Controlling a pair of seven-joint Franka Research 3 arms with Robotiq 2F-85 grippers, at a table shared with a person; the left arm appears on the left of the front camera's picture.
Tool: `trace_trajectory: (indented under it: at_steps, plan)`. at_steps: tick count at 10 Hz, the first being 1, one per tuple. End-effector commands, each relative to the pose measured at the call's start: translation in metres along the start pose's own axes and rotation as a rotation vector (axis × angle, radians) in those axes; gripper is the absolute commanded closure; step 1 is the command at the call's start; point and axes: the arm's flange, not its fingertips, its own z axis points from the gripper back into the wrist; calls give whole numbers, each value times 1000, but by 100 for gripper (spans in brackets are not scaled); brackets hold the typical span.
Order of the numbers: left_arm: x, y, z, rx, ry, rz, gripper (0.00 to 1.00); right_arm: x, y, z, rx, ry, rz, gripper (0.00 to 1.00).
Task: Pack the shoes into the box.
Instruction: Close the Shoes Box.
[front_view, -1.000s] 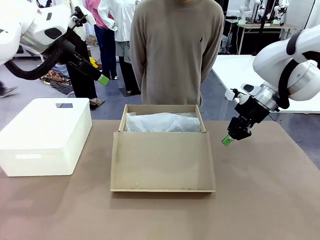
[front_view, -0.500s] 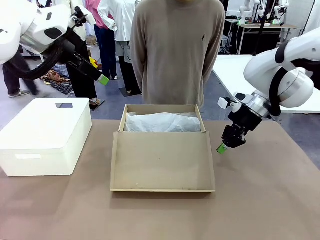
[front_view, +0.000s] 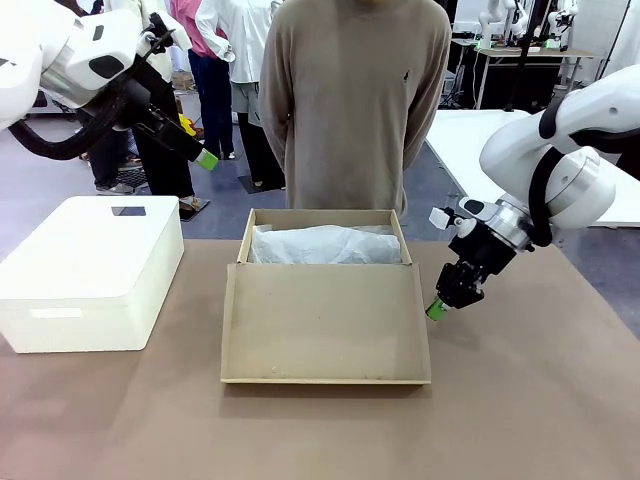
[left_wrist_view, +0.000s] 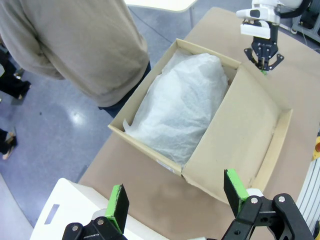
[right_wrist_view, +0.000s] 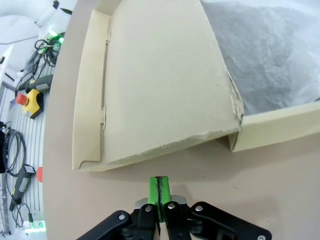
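Two grippers: the left gripper (left_wrist_view: 175, 200) hangs open, high up near the white bin (front_view: 90, 260); the right gripper (front_view: 435, 309), pinched shut and empty, sits just beside the flap (front_view: 325, 320) of the open box (front_view: 322, 218), which stands mid-table with tissue paper (front_view: 325, 245) inside.

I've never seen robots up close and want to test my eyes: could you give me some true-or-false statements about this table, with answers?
The box stands open, its lid flap lying toward the robot. True.
The right gripper is spread wide. False: it is shut, beside the flap's edge.
White tissue paper lies in the box. True.
The left gripper grips the tissue paper. False: it is open and empty, raised in the air.
The white bin sits at the robot's right. False: at its left.
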Motion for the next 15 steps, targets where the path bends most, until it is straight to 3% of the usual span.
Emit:
trace_trajectory:
  at_steps: [1, 8, 12, 15]
  plan:
    - [-2, 2, 0, -17, -15, -8, 0, 0, 2, -12, 9, -46, 45, 100]
    - [-2, 2, 0, -17, -15, -8, 0, 2, 1, -36, 64, -75, 66, 100]
    - [-2, 2, 0, -17, -15, -8, 0, 2, 7, -30, 154, -168, 75, 100]
    - [-2, 2, 0, -17, -15, -8, 0, 1, 8, -22, 198, -292, 81, 100]
